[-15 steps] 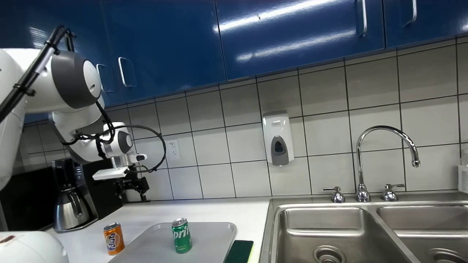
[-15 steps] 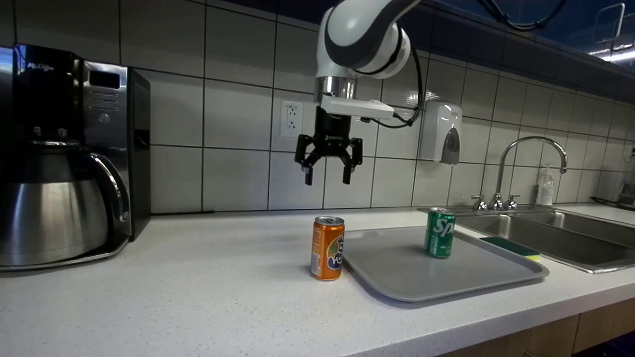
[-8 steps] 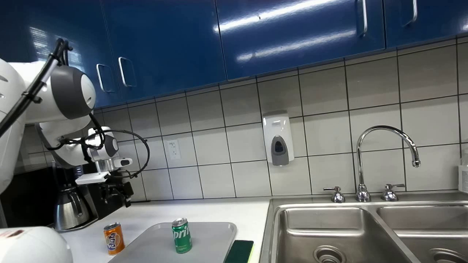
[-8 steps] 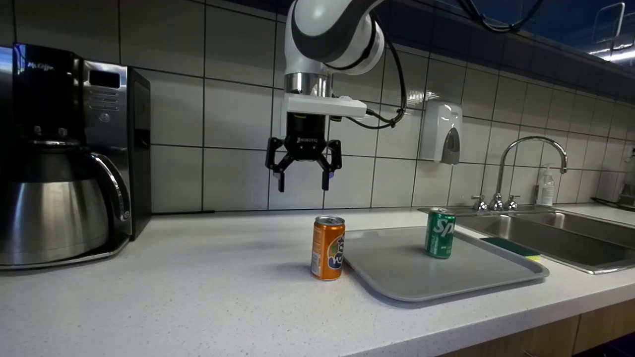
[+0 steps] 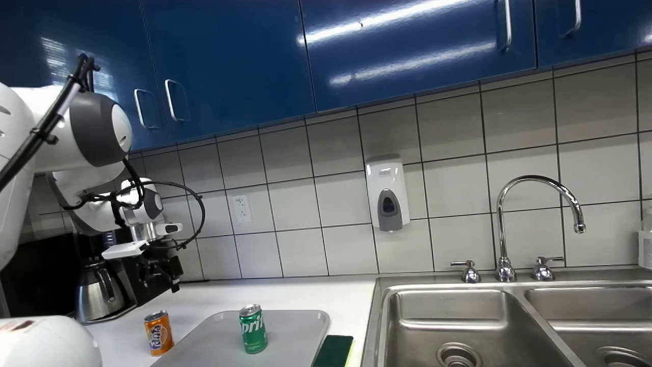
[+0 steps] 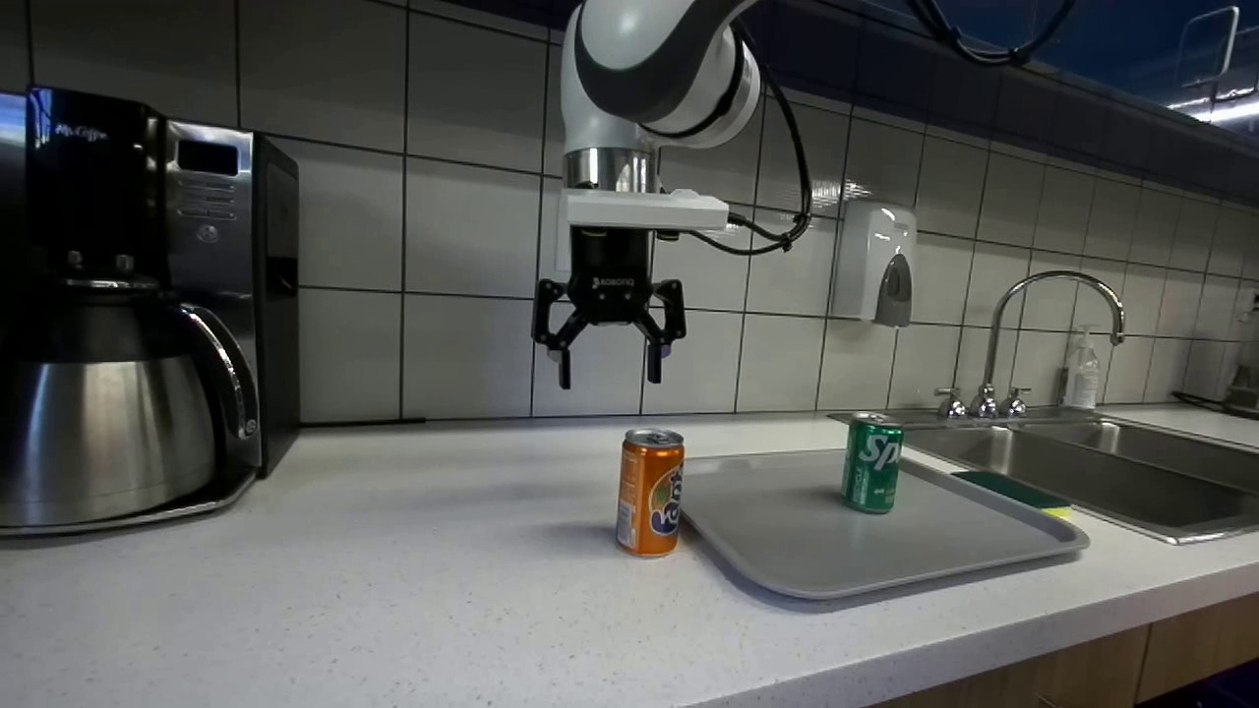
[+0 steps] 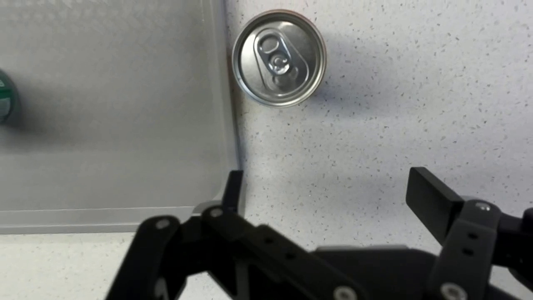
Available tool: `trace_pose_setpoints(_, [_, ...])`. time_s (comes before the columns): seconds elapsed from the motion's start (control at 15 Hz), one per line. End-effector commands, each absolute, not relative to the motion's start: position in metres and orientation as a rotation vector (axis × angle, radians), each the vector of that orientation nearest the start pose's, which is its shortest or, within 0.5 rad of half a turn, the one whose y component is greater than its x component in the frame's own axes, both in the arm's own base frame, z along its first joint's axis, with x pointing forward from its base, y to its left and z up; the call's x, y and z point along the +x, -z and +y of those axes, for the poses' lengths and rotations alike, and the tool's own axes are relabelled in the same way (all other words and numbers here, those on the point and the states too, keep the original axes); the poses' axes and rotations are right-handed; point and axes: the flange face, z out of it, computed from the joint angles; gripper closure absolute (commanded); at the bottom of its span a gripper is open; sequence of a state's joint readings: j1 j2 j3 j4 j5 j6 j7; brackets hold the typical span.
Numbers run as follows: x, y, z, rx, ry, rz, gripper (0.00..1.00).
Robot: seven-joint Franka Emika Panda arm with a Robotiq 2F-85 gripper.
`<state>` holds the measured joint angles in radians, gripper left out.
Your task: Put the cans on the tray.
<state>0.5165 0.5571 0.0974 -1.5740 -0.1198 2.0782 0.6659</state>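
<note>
Beside the tray (image 6: 836, 536), the orange can (image 6: 649, 492) was next

Mid-frame in an exterior view, the orange can stood upright on the countertop (image 6: 393, 590) just beside the tray; whether they touched could not be told. To its right, the green can (image 6: 871, 464) stood on the tray. Up and slightly left of the orange can, the gripper (image 6: 609, 382) hung with fingers (image 6: 565, 370) spread, nothing between them.

With the green can's part done, lining up to pick the orange can seemed the step in hand. Its silver top (image 7: 279, 58) lay high in the wrist view, beyond the fingertips, so the next move likely called for a shift up that frame and slightly left, then a descent around the can.
</note>
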Motion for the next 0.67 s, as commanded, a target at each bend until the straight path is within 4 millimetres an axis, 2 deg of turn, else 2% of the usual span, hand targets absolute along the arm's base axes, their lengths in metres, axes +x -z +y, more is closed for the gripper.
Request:
trace_pose_setpoints(0.0, [0.559,-0.326,0.400,-3.214,-0.024,-0.013,0.00])
trace_pose_setpoints(0.27, [0.543,-0.328,0.413,-3.187,-0.037,-0.059,0.00])
trace_pose_setpoints(0.6, [0.528,-0.335,0.408,-3.164,-0.074,-0.042,0.00])
